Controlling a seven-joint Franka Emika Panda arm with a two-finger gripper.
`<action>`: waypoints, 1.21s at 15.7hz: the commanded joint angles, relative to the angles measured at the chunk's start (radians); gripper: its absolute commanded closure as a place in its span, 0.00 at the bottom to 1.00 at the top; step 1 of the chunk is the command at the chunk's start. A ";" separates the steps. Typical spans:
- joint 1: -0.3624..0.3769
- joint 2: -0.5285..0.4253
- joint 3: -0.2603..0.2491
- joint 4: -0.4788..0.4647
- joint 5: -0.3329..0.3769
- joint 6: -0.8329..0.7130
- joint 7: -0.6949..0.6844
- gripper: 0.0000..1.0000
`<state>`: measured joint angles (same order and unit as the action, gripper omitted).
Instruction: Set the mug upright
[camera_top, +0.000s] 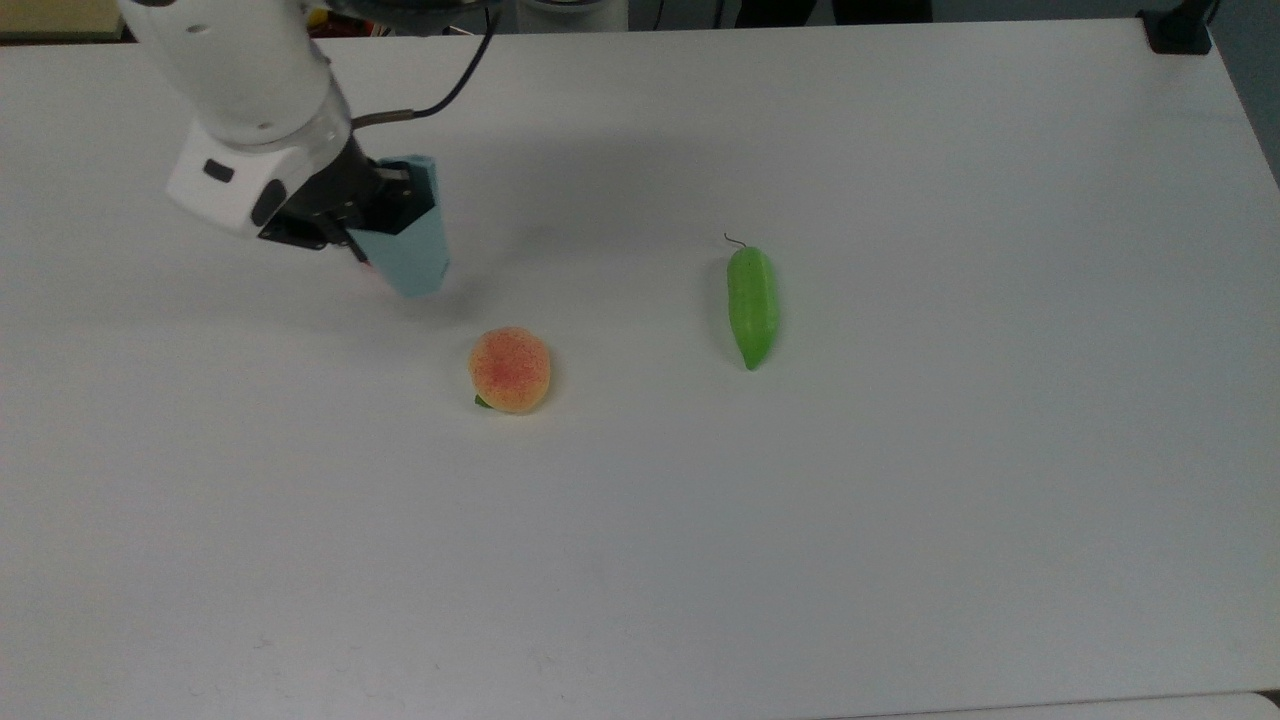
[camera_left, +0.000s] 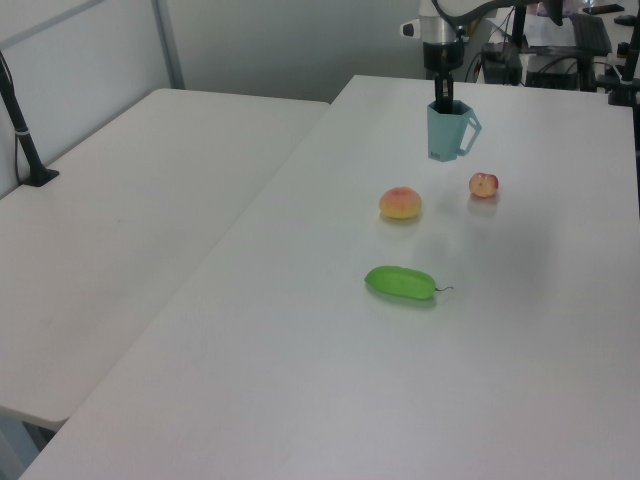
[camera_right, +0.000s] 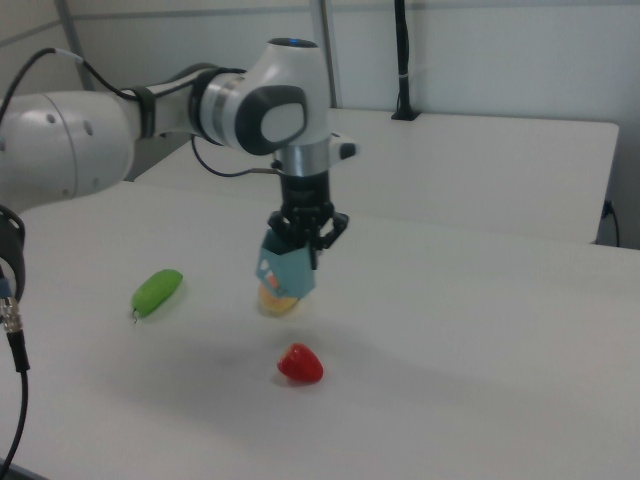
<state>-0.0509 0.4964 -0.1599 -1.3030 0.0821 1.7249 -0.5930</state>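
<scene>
Mug (camera_left: 447, 131) hangs off the table (camera_top: 900, 500), rim up and close to upright as I read the left view, pinched at the rim by my pincer (camera_left: 442, 103), one finger reaching down inside it. In the top view the mug (camera_top: 410, 245) sits at the top view's left, beyond the peach (camera_top: 510, 370). In the left view the red apple (camera_left: 484, 185) lies just past the peach, and the green cucumber (camera_top: 752, 305) lies well apart.
</scene>
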 joint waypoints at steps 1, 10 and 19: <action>-0.050 0.074 -0.003 0.048 0.018 0.096 -0.152 1.00; -0.073 0.172 0.006 0.041 0.010 0.214 -0.241 1.00; -0.035 0.169 0.010 -0.007 -0.053 0.298 -0.162 0.00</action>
<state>-0.1106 0.6718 -0.1487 -1.2871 0.0727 1.9653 -0.8149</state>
